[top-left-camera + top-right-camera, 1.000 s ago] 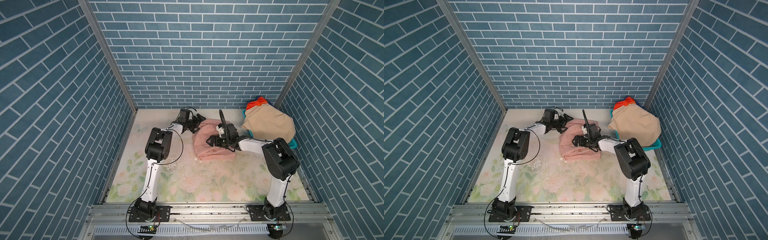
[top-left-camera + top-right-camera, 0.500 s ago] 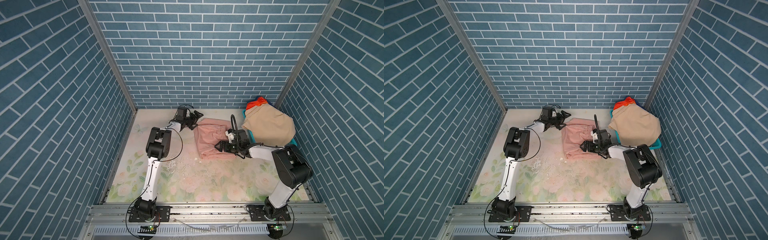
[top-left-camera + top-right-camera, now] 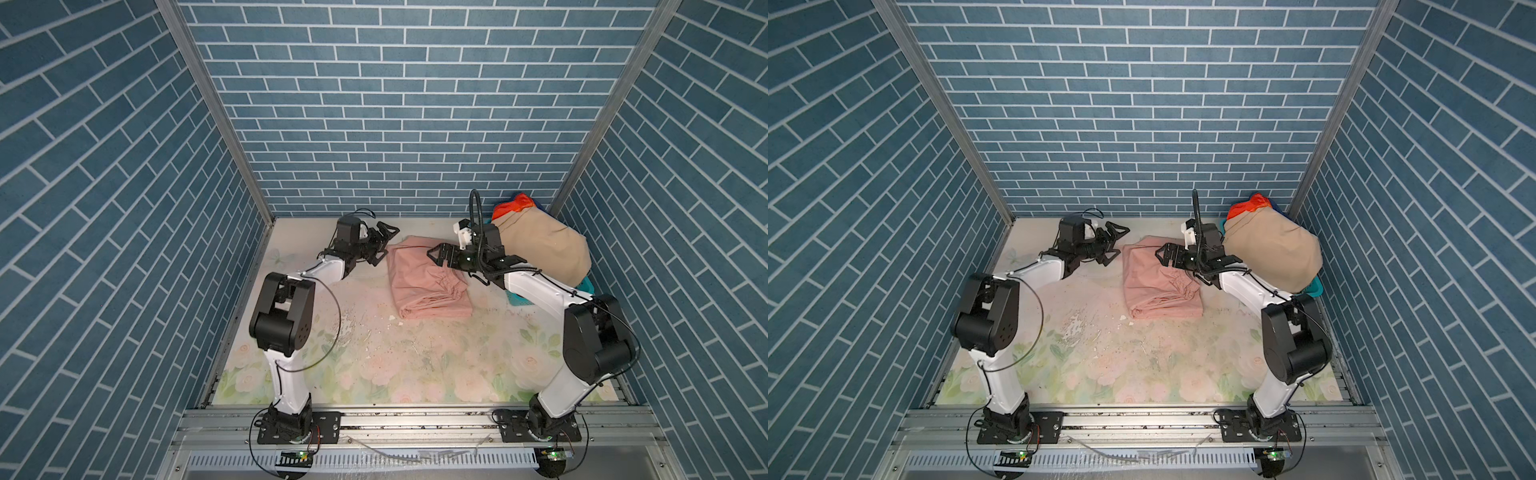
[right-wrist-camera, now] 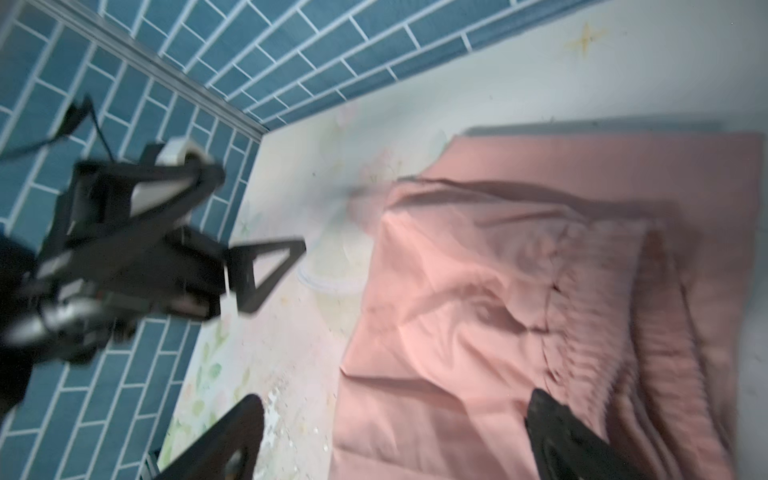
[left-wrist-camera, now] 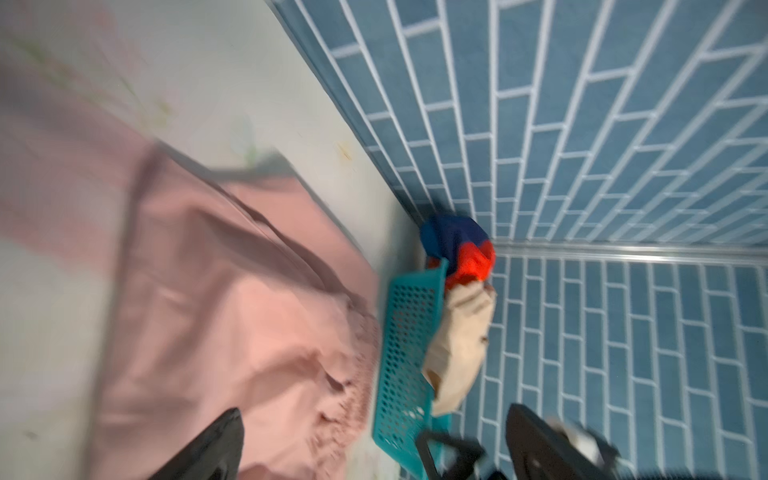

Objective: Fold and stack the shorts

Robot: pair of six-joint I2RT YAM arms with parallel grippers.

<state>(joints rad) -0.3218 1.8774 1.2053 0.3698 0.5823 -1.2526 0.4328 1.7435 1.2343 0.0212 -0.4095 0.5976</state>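
Right hand [image 3: 435, 257] raised above folded pink shorts [image 3: 428, 291]

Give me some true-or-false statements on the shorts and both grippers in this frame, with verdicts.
1. The pink shorts lie folded on the table. True.
2. A gripper is shut on the pink shorts. False: the left gripper and the right gripper are both open and empty.
3. The beige shorts are heaped over the teal basket. True.
4. The rainbow shorts lie on the pink shorts. False: the rainbow shorts peek out behind the beige shorts, at the basket.
5. The right gripper is over the pink shorts; the left gripper is beside them. True.
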